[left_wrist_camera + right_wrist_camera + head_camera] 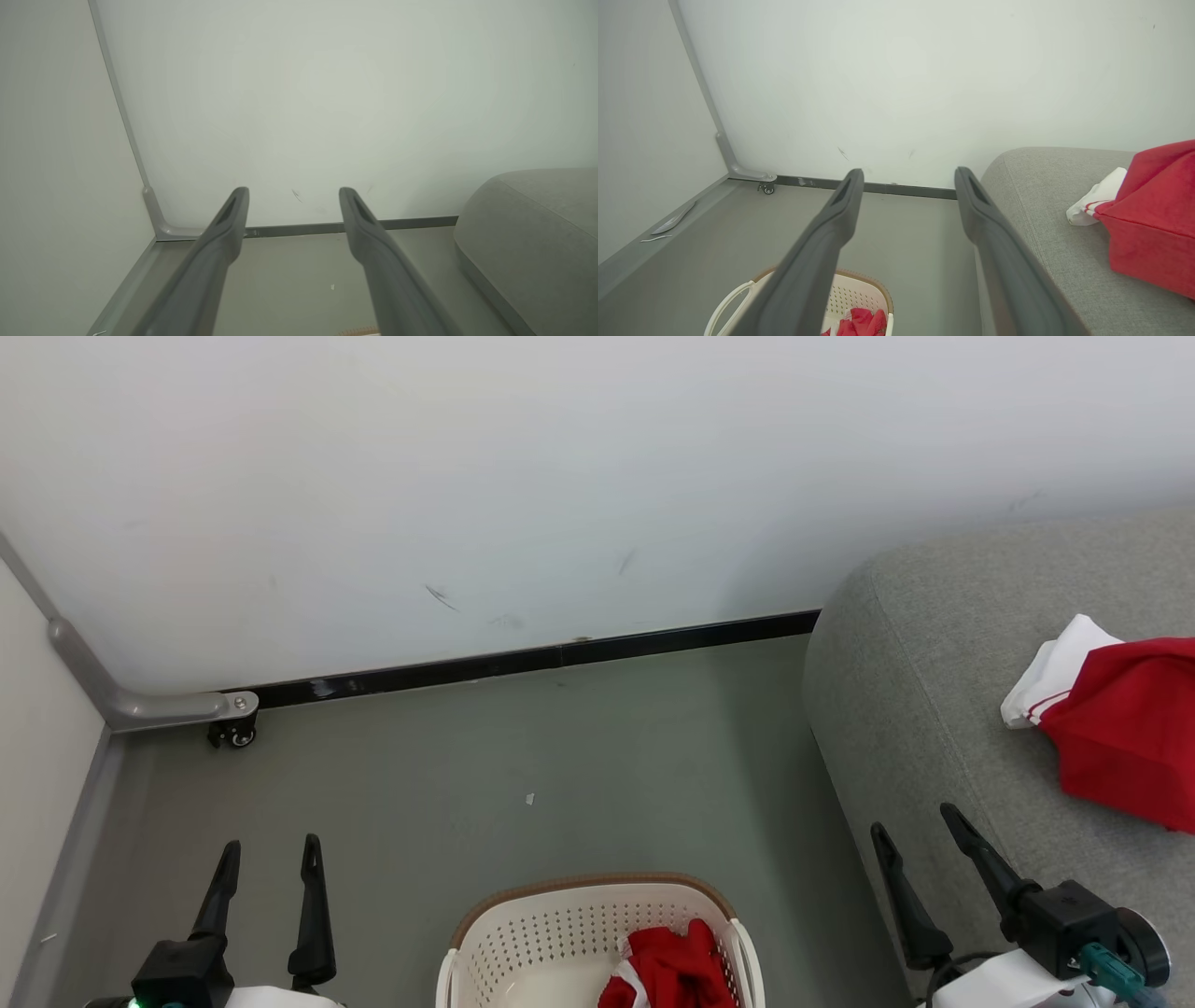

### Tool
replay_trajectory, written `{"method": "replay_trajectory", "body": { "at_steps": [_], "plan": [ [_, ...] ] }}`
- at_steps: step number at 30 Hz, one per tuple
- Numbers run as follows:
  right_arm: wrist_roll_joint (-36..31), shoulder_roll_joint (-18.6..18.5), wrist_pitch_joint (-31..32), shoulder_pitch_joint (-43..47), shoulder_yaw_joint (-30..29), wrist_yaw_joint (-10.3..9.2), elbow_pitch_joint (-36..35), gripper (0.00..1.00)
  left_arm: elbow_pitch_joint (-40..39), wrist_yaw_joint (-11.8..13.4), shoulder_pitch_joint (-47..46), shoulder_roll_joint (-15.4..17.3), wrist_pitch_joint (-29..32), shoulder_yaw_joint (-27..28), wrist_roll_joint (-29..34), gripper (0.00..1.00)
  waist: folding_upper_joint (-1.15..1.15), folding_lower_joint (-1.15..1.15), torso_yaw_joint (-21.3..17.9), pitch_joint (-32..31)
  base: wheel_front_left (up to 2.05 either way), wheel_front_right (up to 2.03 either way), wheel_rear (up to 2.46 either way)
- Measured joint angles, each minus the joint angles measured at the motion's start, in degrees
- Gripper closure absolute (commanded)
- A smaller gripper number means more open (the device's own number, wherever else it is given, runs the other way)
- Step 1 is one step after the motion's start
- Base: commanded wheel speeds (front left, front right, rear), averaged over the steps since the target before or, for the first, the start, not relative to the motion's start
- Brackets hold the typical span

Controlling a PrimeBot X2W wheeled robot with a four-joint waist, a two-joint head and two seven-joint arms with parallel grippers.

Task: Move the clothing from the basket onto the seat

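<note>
One red-and-white garment is already lying on the grey sofa seat, while a red garment is sitting in the cream basket, awaiting transfer; left gripper and right gripper are hanging with fingers spread, grasping nothing.

L tool, R tool: long dark fingers, black mounts, white forearms; teal plug R.

The basket is open at the top and clear from above; red clothing heaps against its right side, the left part bare. Open floor runs from it to the wall. At right the seat rises as a rounded block, bare except a red garment at its right; a caster stands in the far left corner
</note>
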Motion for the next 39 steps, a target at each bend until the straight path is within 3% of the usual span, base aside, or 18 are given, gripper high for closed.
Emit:
{"method": "replay_trajectory", "body": {
  "at_steps": [16, 39],
  "plan": [
    [0.0, 0.0, 0.0, -0.1, 0.3, 0.00, -1.9, 0.00, -0.4, -1.5, -0.2, -0.4, 0.0, 0.6, 1.1, 0.00, 0.00, 0.00, -0.2, 1.6, 0.00, 0.00, 0.00],
    [-0.9, 0.0, 0.0, -1.8, -1.0, 0.00, -3.7, 0.00, 9.1, -5.1, -6.9, 0.1, 0.0, -4.4, 3.6, 0.00, 0.00, 0.00, -0.9, 6.8, 0.00, 0.00, 0.00]
  ]
}}
